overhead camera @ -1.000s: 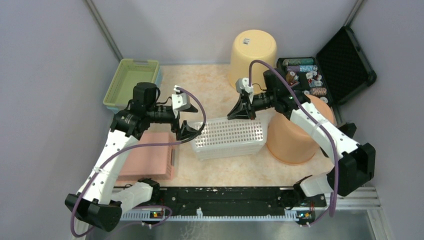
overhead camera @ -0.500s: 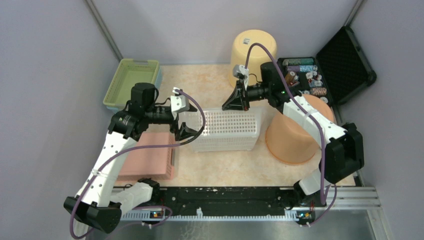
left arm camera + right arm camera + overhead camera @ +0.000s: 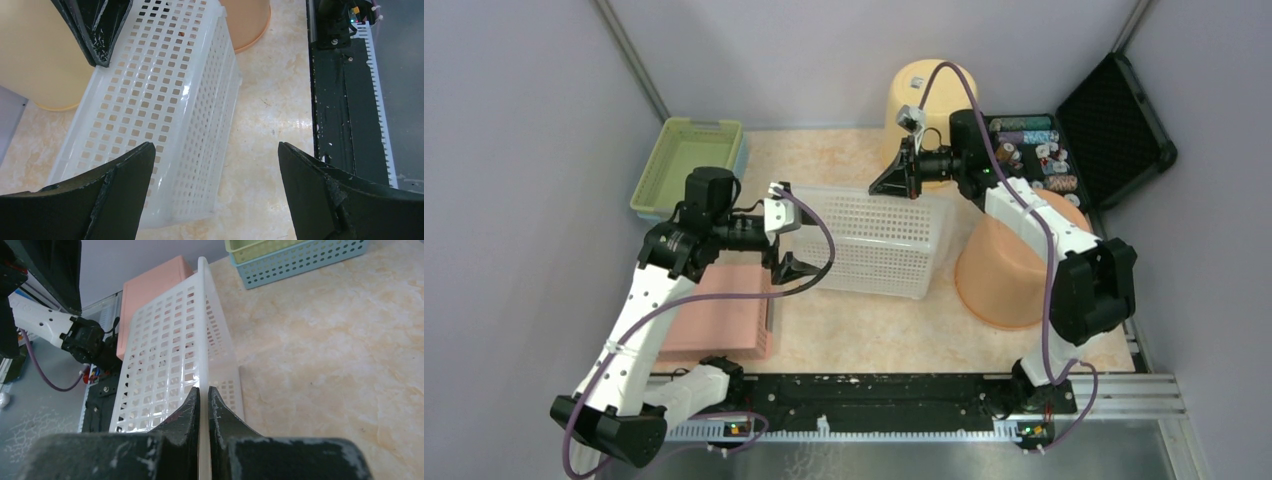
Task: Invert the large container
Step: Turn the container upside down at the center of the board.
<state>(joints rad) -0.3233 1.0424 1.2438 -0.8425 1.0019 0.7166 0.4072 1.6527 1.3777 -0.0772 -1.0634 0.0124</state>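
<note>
Mid-table, the large container (image 3: 879, 240), a white plastic lattice basket, stands tipped on one long side, far rim raised; right fingers (image 3: 187, 412) pinch that thin rim; left fingers (image 3: 115, 185) hang spread wide at its left end, clear of it; bare marbled table (image 3: 874, 335) lies open toward the near edge; an upturned peach tub (image 3: 1014, 275) sits just beside its right end; a pink box (image 3: 724, 320) lies near-left; a black case (image 3: 1114, 120) at the far-right corner holds small spools.
</note>
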